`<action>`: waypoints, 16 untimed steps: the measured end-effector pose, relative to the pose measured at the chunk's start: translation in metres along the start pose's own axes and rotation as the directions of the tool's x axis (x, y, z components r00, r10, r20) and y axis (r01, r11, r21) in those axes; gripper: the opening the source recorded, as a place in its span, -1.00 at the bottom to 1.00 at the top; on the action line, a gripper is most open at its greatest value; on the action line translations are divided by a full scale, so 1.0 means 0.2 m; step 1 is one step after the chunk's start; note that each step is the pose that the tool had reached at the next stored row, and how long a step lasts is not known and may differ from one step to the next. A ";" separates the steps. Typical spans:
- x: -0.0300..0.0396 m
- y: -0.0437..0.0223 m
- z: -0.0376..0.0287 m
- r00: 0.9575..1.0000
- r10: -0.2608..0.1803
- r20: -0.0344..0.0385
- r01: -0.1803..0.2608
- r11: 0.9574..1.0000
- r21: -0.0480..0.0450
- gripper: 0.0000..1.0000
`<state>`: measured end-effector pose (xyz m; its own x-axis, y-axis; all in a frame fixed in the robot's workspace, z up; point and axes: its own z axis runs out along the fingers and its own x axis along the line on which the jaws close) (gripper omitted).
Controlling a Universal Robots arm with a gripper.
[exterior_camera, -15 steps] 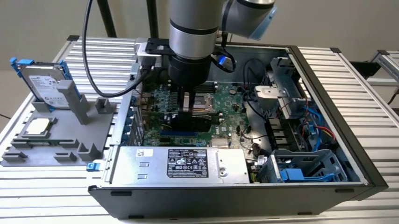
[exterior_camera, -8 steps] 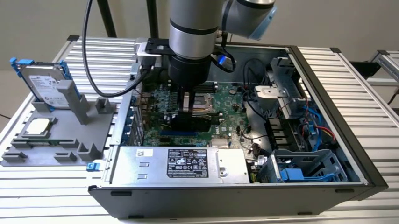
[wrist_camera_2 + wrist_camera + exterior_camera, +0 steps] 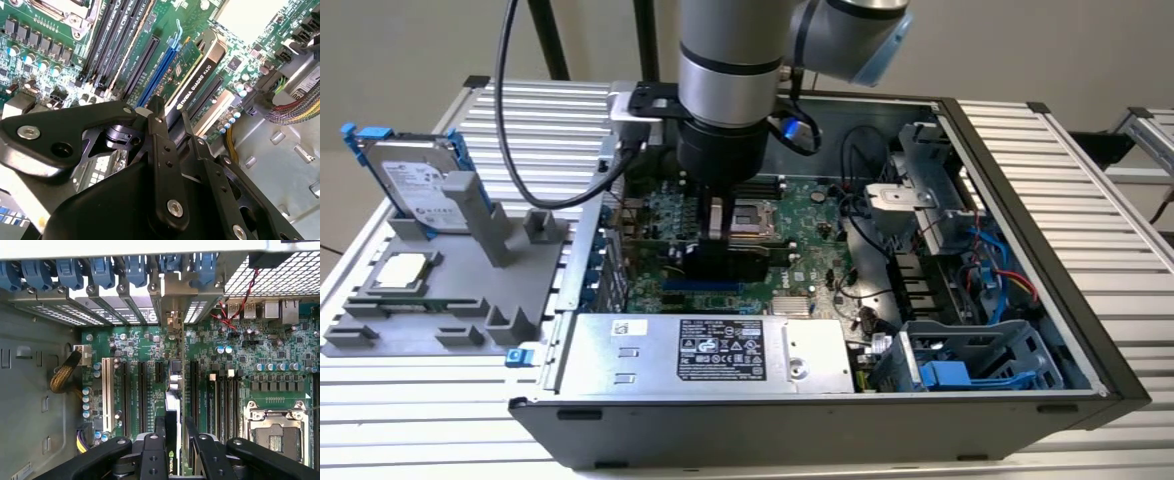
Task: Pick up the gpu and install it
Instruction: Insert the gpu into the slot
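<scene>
While our black gripper [image 3: 172,131] clamped the thin green-and-black gpu [image 3: 192,82] edge-on over the green motherboard [image 3: 140,347], we judged slight tilt could jam it beside the slot.

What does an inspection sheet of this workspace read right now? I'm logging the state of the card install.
Surface: ribbed metal table carrying an open computer case.
Job's things: gpu held on edge over the motherboard slots.
Clutter: hard drive upright in a grey holder; processor chip lying on that holder.
Grippers: gripper shut on the gpu.
Cables: black cable along the arm; braided bundle inside the case.
Surroundings: plain wall, black poles behind the case, second ribbed metal rack at the right edge.
</scene>
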<state>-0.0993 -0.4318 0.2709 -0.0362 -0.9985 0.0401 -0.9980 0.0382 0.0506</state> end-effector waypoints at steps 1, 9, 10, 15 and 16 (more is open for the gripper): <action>0.000 0.003 0.001 1.000 -0.001 0.000 0.001 1.000 0.000 -1.00; -0.002 0.016 0.005 1.000 -0.002 0.000 0.002 1.000 0.001 -1.00; -0.002 0.016 0.005 1.000 -0.002 0.000 0.002 1.000 0.001 -1.00; -0.002 0.016 0.012 1.000 -0.002 0.000 0.002 1.000 0.001 -1.00; -0.002 0.016 0.014 1.000 -0.002 0.000 0.002 1.000 0.001 -1.00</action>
<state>-0.1025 -0.4314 0.2682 -0.0339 -0.9986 0.0400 -0.9981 0.0358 0.0499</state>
